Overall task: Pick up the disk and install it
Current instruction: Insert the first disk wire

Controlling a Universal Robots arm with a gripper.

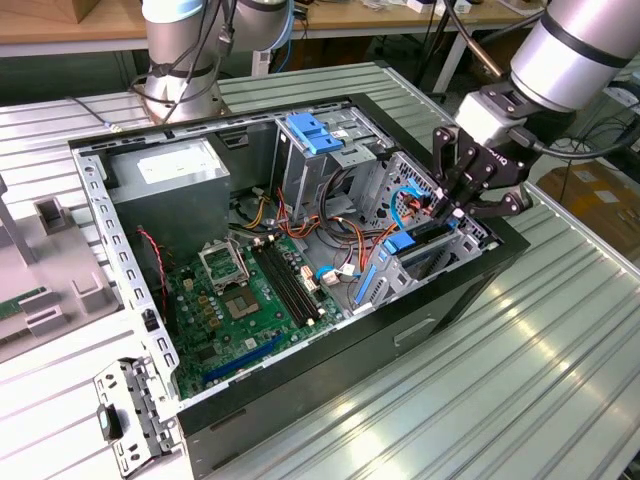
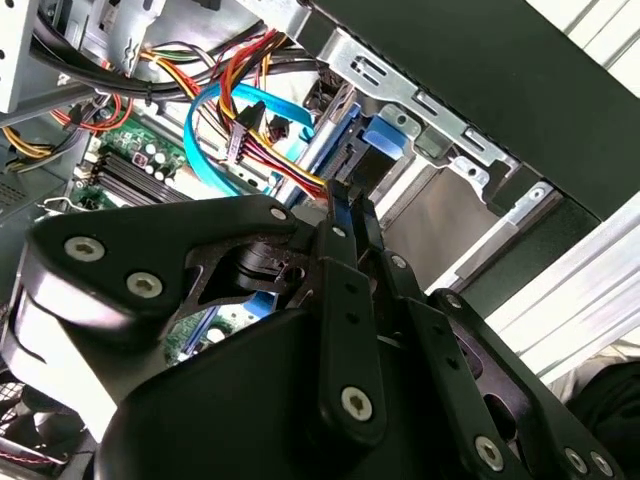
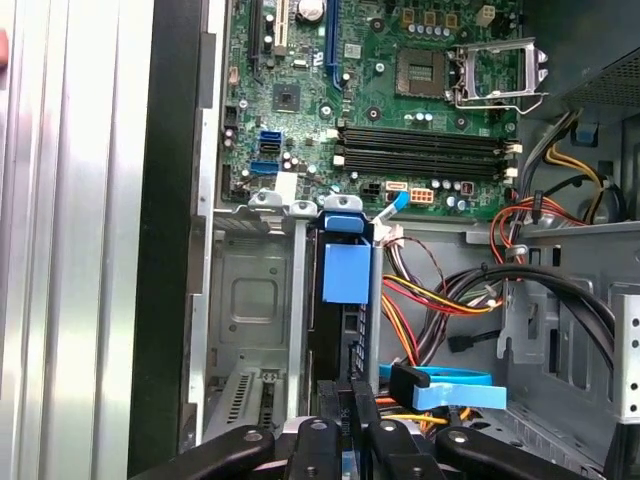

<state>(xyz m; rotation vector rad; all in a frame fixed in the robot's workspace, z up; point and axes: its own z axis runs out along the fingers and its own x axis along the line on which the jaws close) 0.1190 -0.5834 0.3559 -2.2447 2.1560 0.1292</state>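
Observation:
The disk [image 1: 418, 243] stands on edge in the drive bay at the exterior view's right end of the open computer case [image 1: 330, 360]. Its blue carrier frame [image 3: 346, 270] faces outward between the bay's metal walls. My gripper [image 1: 455, 212] hangs right over the bay. In both wrist views the two black fingers [image 2: 350, 215] are closed on the disk's carrier, a small gap between them, with their tips at the disk's blue end [image 2: 385, 148]. The disk's edge sits between the fingers [image 3: 335, 430]. The disk's label side is hidden inside the bay.
Red, yellow and blue cables [image 2: 250, 120] crowd the space beside the bay. The motherboard [image 1: 240, 300], a grey power-supply box [image 1: 170, 170] and a drive cage with a blue latch [image 1: 310, 135] fill the case. A second arm's base [image 1: 180, 70] stands behind; a loose metal bracket [image 1: 130, 415] lies in front.

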